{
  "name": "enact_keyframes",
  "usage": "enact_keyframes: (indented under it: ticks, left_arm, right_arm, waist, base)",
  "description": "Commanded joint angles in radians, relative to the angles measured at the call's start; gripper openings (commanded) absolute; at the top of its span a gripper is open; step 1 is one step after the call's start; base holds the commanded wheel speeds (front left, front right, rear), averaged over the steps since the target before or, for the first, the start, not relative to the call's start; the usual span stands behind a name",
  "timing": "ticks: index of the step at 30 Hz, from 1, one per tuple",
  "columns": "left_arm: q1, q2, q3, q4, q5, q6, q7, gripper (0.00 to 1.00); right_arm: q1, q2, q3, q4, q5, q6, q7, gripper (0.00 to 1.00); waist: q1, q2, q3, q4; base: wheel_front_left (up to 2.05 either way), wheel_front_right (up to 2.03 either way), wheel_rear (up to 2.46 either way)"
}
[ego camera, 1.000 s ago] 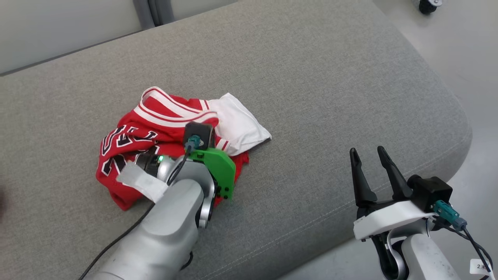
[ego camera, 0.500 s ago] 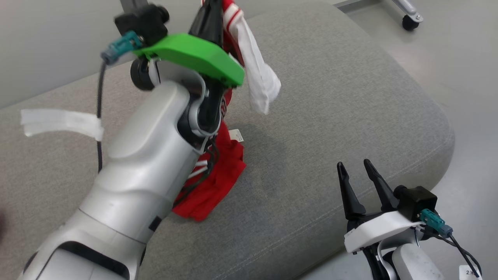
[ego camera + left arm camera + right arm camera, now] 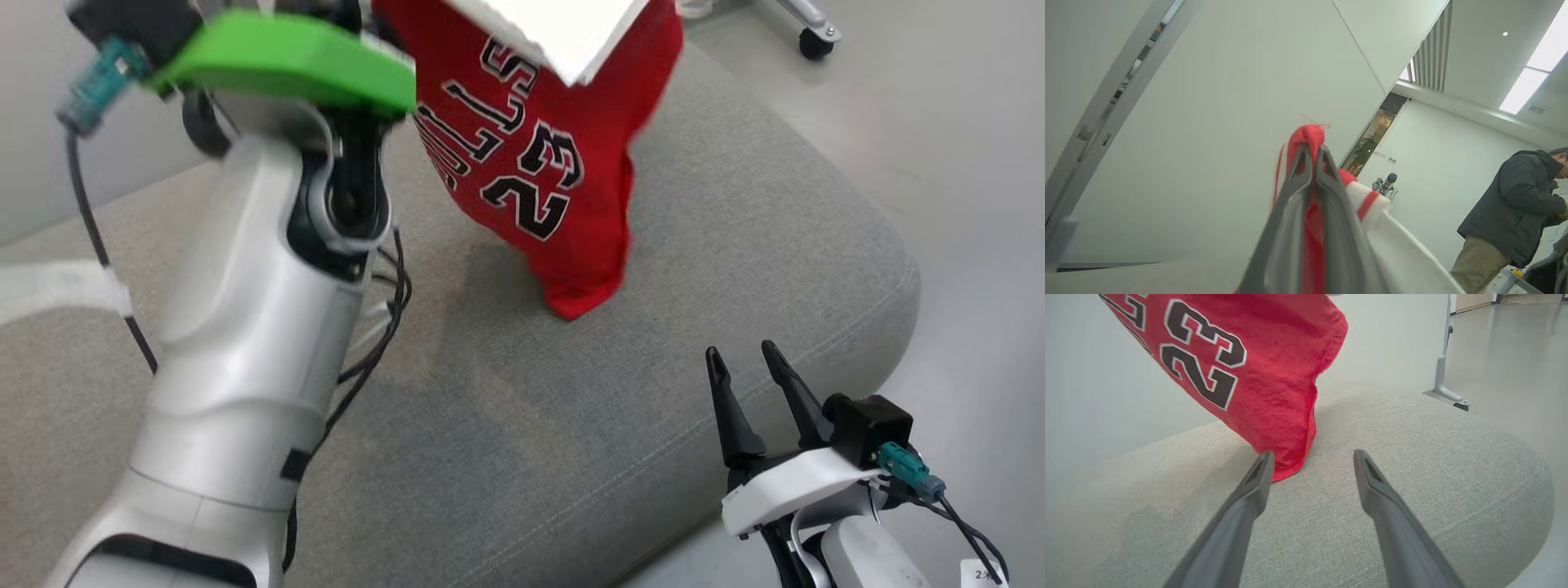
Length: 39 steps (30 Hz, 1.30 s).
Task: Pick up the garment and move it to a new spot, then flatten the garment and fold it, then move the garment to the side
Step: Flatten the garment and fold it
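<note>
The garment (image 3: 539,155) is a red jersey with black "23" lettering and white trim. It hangs in the air over the grey cushion (image 3: 653,367), its lowest corner close to the fabric. My left gripper (image 3: 1312,153) is shut on a red fold of the garment (image 3: 1306,136), fingers pointing upward; in the head view the raised left arm reaches up past the top edge. My right gripper (image 3: 741,359) stands open near the cushion's front right edge with nothing between its fingers. The garment (image 3: 1257,375) dangles just beyond my right gripper (image 3: 1312,457).
The grey cushion's (image 3: 1412,465) rounded right corner drops to a pale floor (image 3: 963,163). A metal leg with a caster (image 3: 812,37) stands on the floor at the far right. A person in a dark jacket (image 3: 1515,208) stands off to one side.
My left arm has lifted the garment off the cushion and swung it right; it unfurled and now hangs showing its number. The head camera has shifted. The right gripper stays open.
</note>
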Motion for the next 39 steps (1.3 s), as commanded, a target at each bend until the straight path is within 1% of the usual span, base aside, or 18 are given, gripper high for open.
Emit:
enact_keyframes:
  ticks: [1, 2, 5, 8, 10, 15, 17, 19, 22, 25, 26, 27, 28, 29, 31, 33, 37, 39]
  left_arm:
    - [0.073, 0.009, 0.008, 0.047, 0.020, -0.006, -0.001, 0.00]
    - [0.073, 0.009, 0.008, 0.047, 0.020, -0.006, -0.001, 0.00]
    - [0.199, 0.008, 0.011, 0.123, 0.040, -0.032, -0.001, 0.00]
    - [0.286, 0.008, 0.059, 0.167, 0.082, -0.050, -0.001, 0.00]
    - [0.347, 0.008, 0.107, 0.187, 0.130, -0.061, -0.001, 0.00]
    - [0.460, 0.009, 0.241, 0.178, 0.256, -0.093, -0.001, 0.00]
    - [0.495, 0.018, 0.292, 0.156, 0.305, -0.103, -0.001, 0.00]
    - [0.531, 0.025, 0.336, 0.139, 0.349, -0.104, -0.001, 0.00]
    - [0.557, 0.040, 0.379, 0.127, 0.416, -0.108, -0.001, 0.00]
    - [0.576, 0.052, 0.397, 0.149, 0.468, -0.115, -0.001, 0.00]
    - [0.580, 0.052, 0.398, 0.171, 0.477, -0.114, -0.001, 0.05]
    - [0.580, 0.054, 0.397, 0.194, 0.483, -0.116, -0.001, 0.36]
    - [0.574, 0.060, 0.398, 0.215, 0.492, -0.111, -0.001, 0.86]
    - [0.566, 0.068, 0.396, 0.232, 0.506, -0.105, -0.001, 1.00]
    - [0.555, 0.076, 0.396, 0.245, 0.538, -0.097, -0.001, 1.00]
    - [0.560, 0.078, 0.401, 0.225, 0.570, -0.091, -0.001, 1.00]
    - [0.618, 0.081, 0.426, 0.116, 0.644, -0.082, -0.001, 1.00]
    - [0.660, 0.073, 0.446, 0.062, 0.667, -0.076, -0.001, 1.00]
  right_arm:
    - [0.002, 0.001, 0.004, -0.004, -0.001, 0.000, -0.004, 1.00]
    - [0.002, 0.001, 0.004, -0.004, -0.001, 0.000, -0.004, 1.00]
    - [-0.001, -0.001, -0.011, -0.012, 0.002, 0.000, -0.004, 1.00]
    - [-0.006, 0.000, -0.019, -0.021, -0.005, 0.000, -0.004, 1.00]
    - [-0.012, -0.001, -0.027, -0.027, -0.009, 0.000, -0.004, 1.00]
    - [-0.010, 0.000, -0.034, -0.033, -0.015, 0.000, -0.004, 1.00]
    - [-0.006, 0.000, -0.038, -0.030, -0.019, 0.000, -0.004, 1.00]
    - [-0.001, 0.000, -0.036, -0.029, -0.023, 0.000, -0.004, 1.00]
    - [0.006, 0.000, -0.035, -0.031, -0.031, 0.000, -0.004, 1.00]
    - [-0.001, -0.001, -0.031, -0.026, -0.039, 0.000, -0.004, 1.00]
    - [-0.003, -0.001, -0.031, -0.025, -0.040, 0.000, -0.004, 1.00]
    - [-0.003, -0.001, -0.029, -0.024, -0.040, 0.000, -0.004, 1.00]
    - [-0.001, -0.001, -0.027, -0.024, -0.041, 0.000, -0.004, 1.00]
    - [0.001, 0.000, -0.024, -0.023, -0.044, 0.000, -0.004, 1.00]
    - [0.009, -0.001, -0.022, -0.022, -0.046, 0.000, -0.004, 1.00]
    - [0.014, -0.001, -0.021, -0.020, -0.048, 0.000, -0.004, 1.00]
    - [0.025, 0.000, -0.020, -0.023, -0.052, 0.000, -0.004, 1.00]
    - [0.030, -0.001, -0.018, -0.023, -0.056, 0.000, -0.004, 1.00]
  waist:
    - [0.0000, -0.0001, 0.014, 0.035]
    - [0.0000, -0.0001, 0.014, 0.035]
    - [0.0000, -0.0001, 0.034, 0.068]
    - [0.0000, -0.0001, 0.059, 0.102]
    - [0.0000, -0.0001, 0.075, 0.121]
    - [0.0000, -0.0001, 0.102, 0.170]
    - [0.0000, -0.0001, 0.103, 0.187]
    - [0.0000, -0.0001, 0.099, 0.204]
    - [0.0000, -0.0001, 0.091, 0.230]
    - [0.0000, -0.0001, 0.083, 0.247]
    - [0.0000, -0.0001, 0.079, 0.252]
    - [0.0000, -0.0001, 0.075, 0.258]
    - [0.0000, -0.0001, 0.070, 0.263]
    - [0.0000, -0.0001, 0.066, 0.267]
    - [0.0000, -0.0001, 0.056, 0.275]
    - [0.0000, -0.0001, 0.045, 0.284]
    - [0.0000, -0.0001, 0.017, 0.300]
    - [0.0000, -0.0001, 0.001, 0.306]
  base:
    - [0.00, 0.00, 0.00]
    - [0.00, 0.00, 0.00]
    - [0.00, 0.00, 0.00]
    - [0.00, 0.00, 0.00]
    - [0.00, 0.00, 0.00]
    - [0.00, 0.00, 0.00]
    - [0.00, 0.00, 0.00]
    - [0.00, 0.00, 0.00]
    - [0.00, 0.00, 0.00]
    - [0.00, 0.00, 0.00]
    - [0.00, 0.00, 0.00]
    - [0.00, 0.00, 0.00]
    - [0.00, 0.00, 0.00]
    - [0.00, 0.00, 0.00]
    - [0.00, 0.00, 0.00]
    - [0.00, 0.00, 0.00]
    - [0.00, 0.00, 0.00]
    - [0.00, 0.00, 0.00]
